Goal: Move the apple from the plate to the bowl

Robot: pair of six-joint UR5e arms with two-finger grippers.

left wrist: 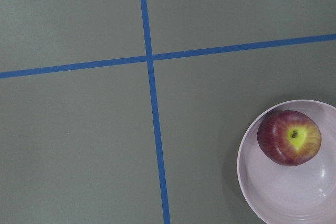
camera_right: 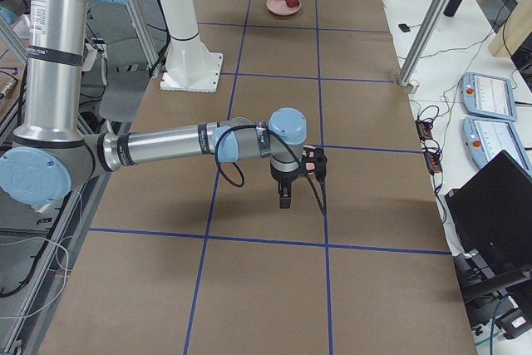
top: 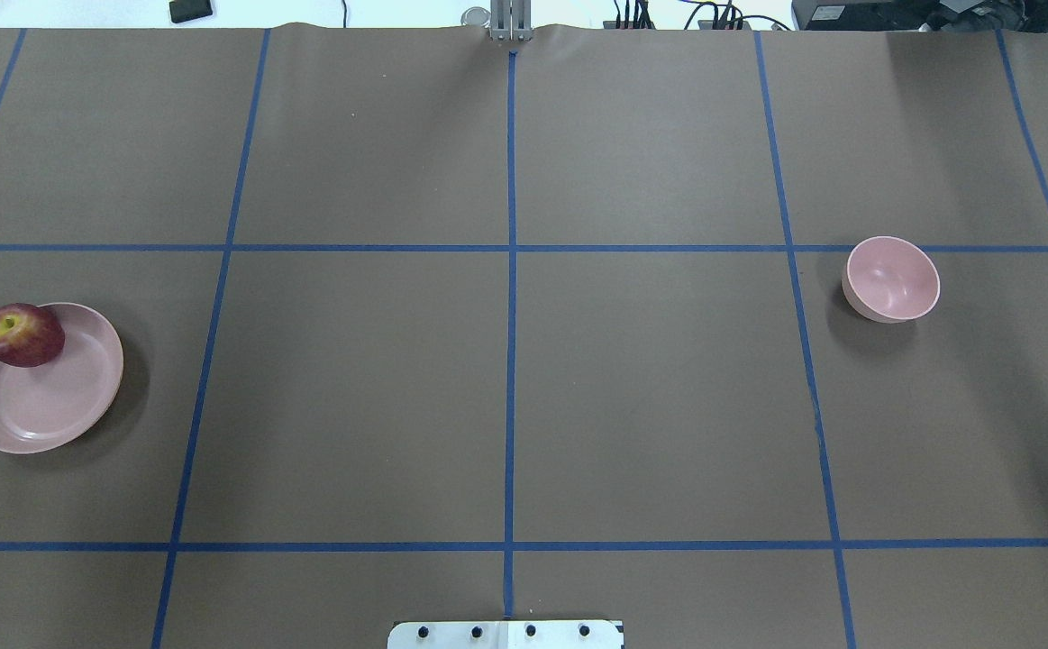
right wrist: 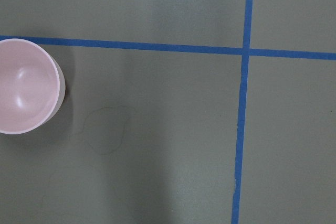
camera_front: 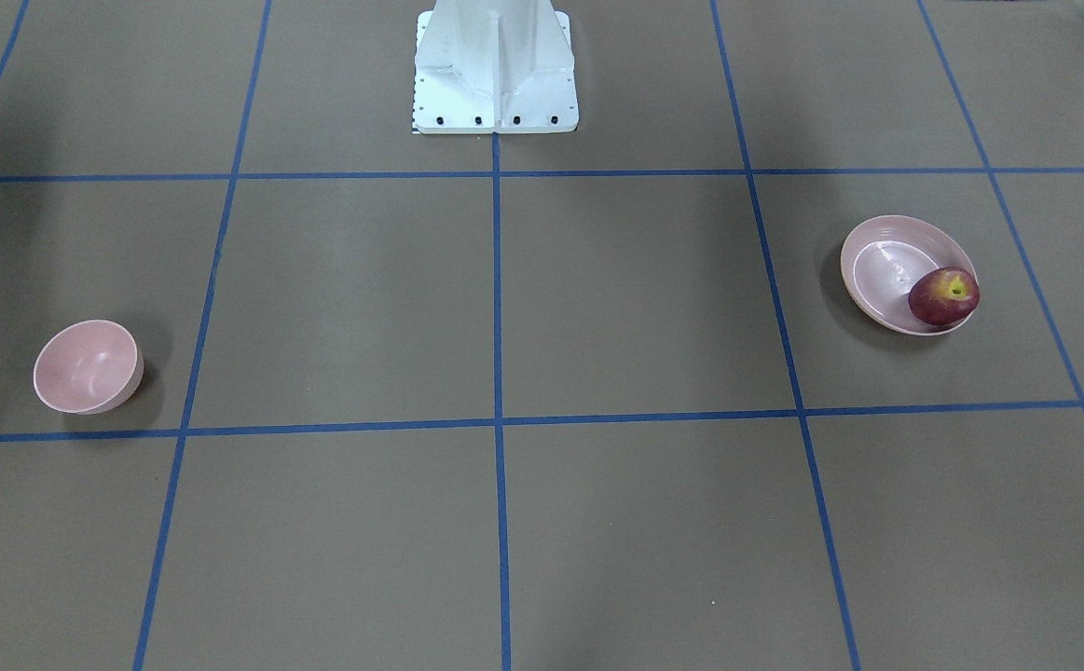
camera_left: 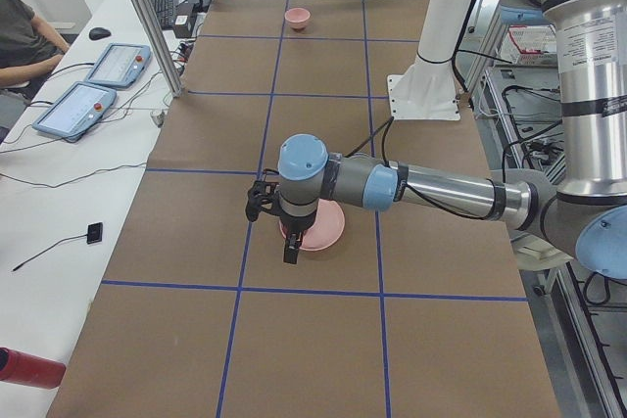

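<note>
Since the apple (top: 22, 334) sits stem-up on the plate's (top: 55, 406) far rim at the table's left end, the left gripper (camera_left: 291, 254) is much the nearer. It hangs by the plate, not over the apple. The right gripper (camera_right: 284, 199) hangs near the bowl (top: 893, 278), well apart. Whether either gripper is open cannot be told.

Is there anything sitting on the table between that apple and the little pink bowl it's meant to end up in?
Nothing visible does. The apple lies on the plate at the robot's left, the bowl stands far to its right, and between them only brown table and flat blue tape lines show.
</note>
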